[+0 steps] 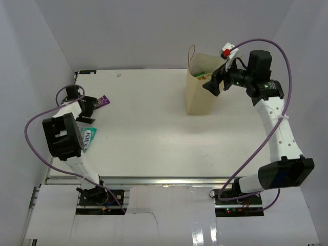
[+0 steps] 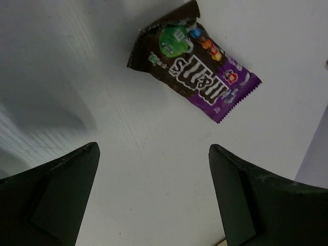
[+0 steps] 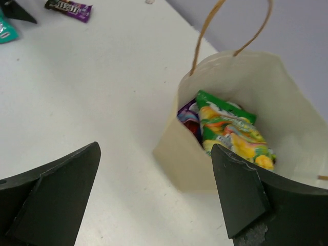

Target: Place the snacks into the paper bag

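Observation:
The tan paper bag stands upright at the back right of the table, also in the right wrist view. Inside it lie a green-yellow candy packet and a purple-red packet. My right gripper is open and empty, hovering beside the bag's mouth. A dark purple-brown packet lies flat at the far left, also in the top view. My left gripper is open and empty just short of it. A teal-white packet lies partly under the left arm.
White walls close in the table on the left, back and right. The table's front edge runs along a metal rail by the arm bases. The left arm's purple cable loops out toward the left wall.

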You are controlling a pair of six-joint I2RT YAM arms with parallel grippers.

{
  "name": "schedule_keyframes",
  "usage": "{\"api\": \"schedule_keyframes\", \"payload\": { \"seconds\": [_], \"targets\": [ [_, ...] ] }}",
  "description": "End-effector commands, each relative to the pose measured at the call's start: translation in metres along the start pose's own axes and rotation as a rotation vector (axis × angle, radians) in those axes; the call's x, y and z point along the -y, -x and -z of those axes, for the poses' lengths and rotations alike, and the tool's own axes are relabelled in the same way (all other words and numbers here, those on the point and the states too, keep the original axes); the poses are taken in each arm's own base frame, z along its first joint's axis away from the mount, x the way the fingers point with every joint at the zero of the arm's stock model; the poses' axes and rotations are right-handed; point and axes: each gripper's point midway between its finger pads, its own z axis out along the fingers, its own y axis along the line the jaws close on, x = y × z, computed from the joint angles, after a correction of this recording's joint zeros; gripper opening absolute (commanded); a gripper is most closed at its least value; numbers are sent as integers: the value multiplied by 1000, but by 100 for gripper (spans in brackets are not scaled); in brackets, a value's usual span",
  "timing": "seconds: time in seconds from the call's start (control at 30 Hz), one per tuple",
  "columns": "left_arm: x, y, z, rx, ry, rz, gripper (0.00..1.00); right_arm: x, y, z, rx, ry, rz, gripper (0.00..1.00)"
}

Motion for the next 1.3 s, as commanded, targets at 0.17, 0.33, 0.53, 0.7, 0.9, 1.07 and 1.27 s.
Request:
{"api": "schedule_keyframes", "payload": {
  "seconds": [0.17,0.33,0.53,0.7,0.9,1.07,1.27],
  "targets": [
    [-14,45,48,183,311,165,98,-35,-31,13,5,117,-30,95],
    [-73,44,93,257,546,96,98,-38,-46,9,-18,135,-80,95],
    [-128,40,102,234,650,72,98,-39,-46,5,-14,152,-125,95],
    [-127,44,71,153,669,-7,98,-42,-44,7,-7,161,-138,95],
    [-132,38,43,73,690,-68,81,-47,-43,12,-2,161,-139,94],
    [-116,27,38,1,552,-127,26,-56,-42,16,9,185,-147,94],
    [-63,-16,54,-187,146,-256,0,-86,-33,21,67,347,-136,94]
  ]
}}
